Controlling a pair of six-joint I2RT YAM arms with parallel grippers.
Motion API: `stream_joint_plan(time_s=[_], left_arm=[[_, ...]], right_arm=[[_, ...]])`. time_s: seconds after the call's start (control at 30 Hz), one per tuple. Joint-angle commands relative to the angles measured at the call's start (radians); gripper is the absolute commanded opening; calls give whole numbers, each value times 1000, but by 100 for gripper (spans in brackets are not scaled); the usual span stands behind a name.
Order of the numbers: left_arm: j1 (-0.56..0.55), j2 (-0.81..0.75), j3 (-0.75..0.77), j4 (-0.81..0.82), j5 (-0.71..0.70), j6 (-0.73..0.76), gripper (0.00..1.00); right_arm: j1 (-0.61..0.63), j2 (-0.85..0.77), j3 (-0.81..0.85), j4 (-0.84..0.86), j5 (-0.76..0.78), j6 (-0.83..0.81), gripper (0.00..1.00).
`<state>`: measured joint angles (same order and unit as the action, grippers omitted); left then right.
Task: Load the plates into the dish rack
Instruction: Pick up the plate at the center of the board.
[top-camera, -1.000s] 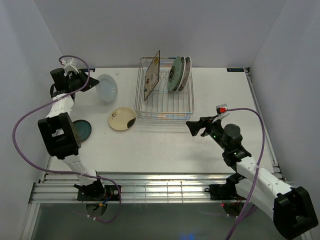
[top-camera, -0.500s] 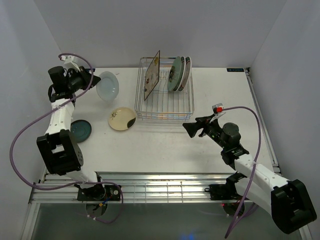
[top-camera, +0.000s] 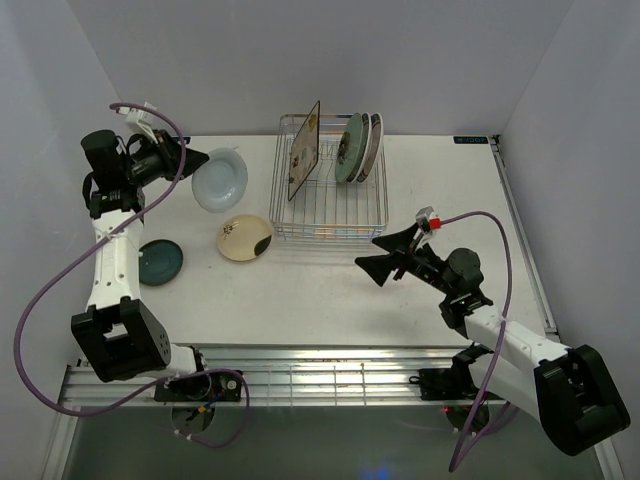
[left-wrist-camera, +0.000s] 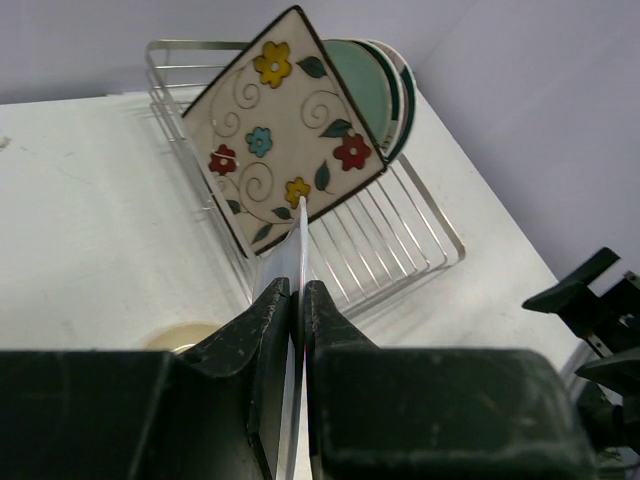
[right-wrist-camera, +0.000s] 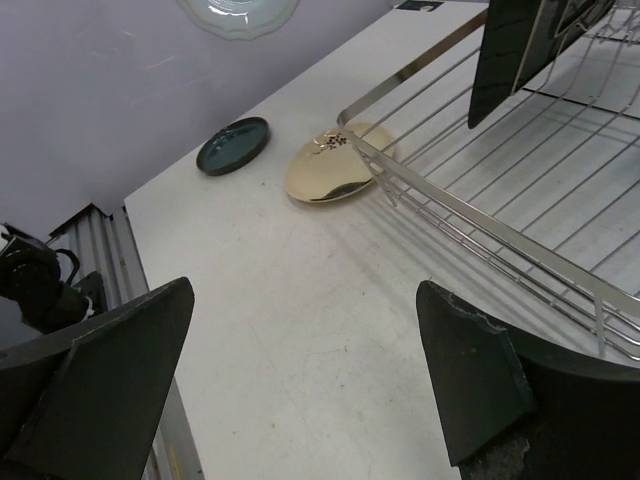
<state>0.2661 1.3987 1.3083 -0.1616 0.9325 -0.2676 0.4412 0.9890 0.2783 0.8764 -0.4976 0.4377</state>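
My left gripper (top-camera: 193, 159) is shut on the rim of the small blue-grey plate (top-camera: 222, 180) and holds it on edge in the air, left of the dish rack (top-camera: 330, 205). In the left wrist view the plate's thin edge (left-wrist-camera: 298, 255) runs between my fingers (left-wrist-camera: 270, 330). The square floral plate (top-camera: 303, 150), the pale green plate (top-camera: 350, 148) and two white rimmed plates (top-camera: 372, 138) stand in the rack. The cream/gold plate (top-camera: 245, 238) and the dark teal plate (top-camera: 160, 261) lie on the table. My right gripper (top-camera: 385, 256) is open and empty, in front of the rack.
The right wrist view shows the rack's front rail (right-wrist-camera: 470, 215), the cream/gold plate (right-wrist-camera: 335, 172), the dark teal plate (right-wrist-camera: 232, 145) and the table's left edge (right-wrist-camera: 140, 260). The rack's right front slots (left-wrist-camera: 390, 235) hold nothing. Purple cables hang from both arms.
My left arm has lifted and swung the blue-grey plate slightly toward the rack. My right gripper has moved left along the rack's front.
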Motion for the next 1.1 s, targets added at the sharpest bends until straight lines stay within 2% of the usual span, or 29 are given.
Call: stream_joint_plan(time_s=[0.0,0.27,0.4,0.67,0.87,1.07], left_arm=[[-10,-67,71,-10,159,-25,0],[-36,-93,75,-39,233,-47,0],[-86,-64,88,-53,288,-67,0],[-162,-73,78,-62,261,-64,0],[-179,-66,77,-78,239,-48,0],[-179,-79,74,-81,238,-58,0]], right_arm=[[7,10,-10,140,-84,33,98],[7,97,-5,285,-148,120,97],[30,258,34,470,-205,205,96],[91,609,196,853,-210,383,94],[116,772,392,903,-193,438,93],[119,864,519,938,-177,470,93]])
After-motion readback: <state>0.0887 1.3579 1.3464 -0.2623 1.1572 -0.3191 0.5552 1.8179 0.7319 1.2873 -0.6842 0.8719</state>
